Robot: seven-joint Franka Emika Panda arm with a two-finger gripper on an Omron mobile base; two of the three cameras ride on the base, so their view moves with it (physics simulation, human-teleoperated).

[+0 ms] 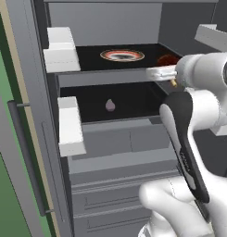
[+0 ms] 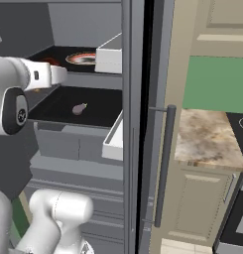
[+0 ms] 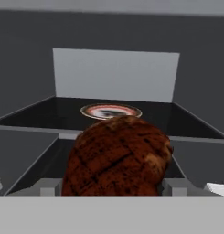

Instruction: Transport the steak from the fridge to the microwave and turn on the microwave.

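Dark red-brown, grill-marked rounded steak (image 3: 117, 156) sits directly between the robot's fingers, apparently grasped, at the front of the dark grey fridge's (image 1: 36, 92) upper black shelf (image 1: 91, 58), so withdrawal runs straight backward.

Flat, even rendered light falls with no visible source. The tall dark grey fridge (image 1: 36, 115) interior is dim, and its glossy black shelves (image 3: 63, 114) carry faint pale reflections. Shadows are soft and weak. Edges look slightly jagged and soft; there is no glare or lens distortion.
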